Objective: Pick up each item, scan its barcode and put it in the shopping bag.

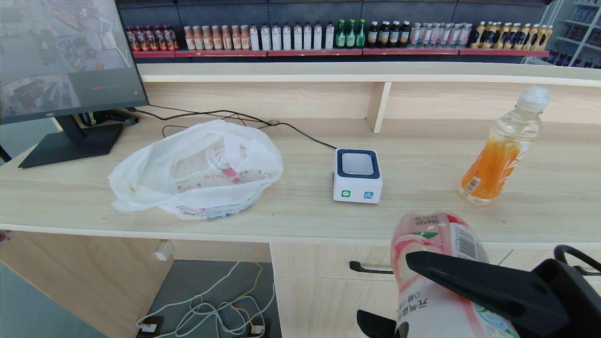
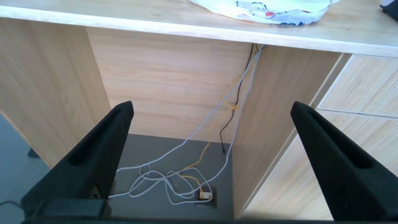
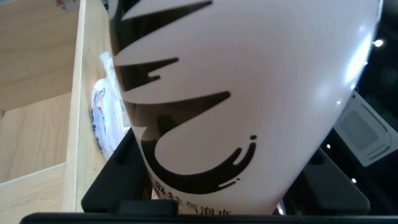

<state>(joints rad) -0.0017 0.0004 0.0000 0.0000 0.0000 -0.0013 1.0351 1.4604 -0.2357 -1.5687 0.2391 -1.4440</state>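
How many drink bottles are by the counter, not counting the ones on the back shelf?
2. The orange bottle stands at the right on the counter; the pink bottle is in the right gripper. The shopping bag may hide more.

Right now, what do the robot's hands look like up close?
Both are plain matte black with no markings. The left gripper has two broad wedge-shaped fingers tapering to blunt tips. The right gripper has long, pointed fingers, and a thin black cable loops behind it.
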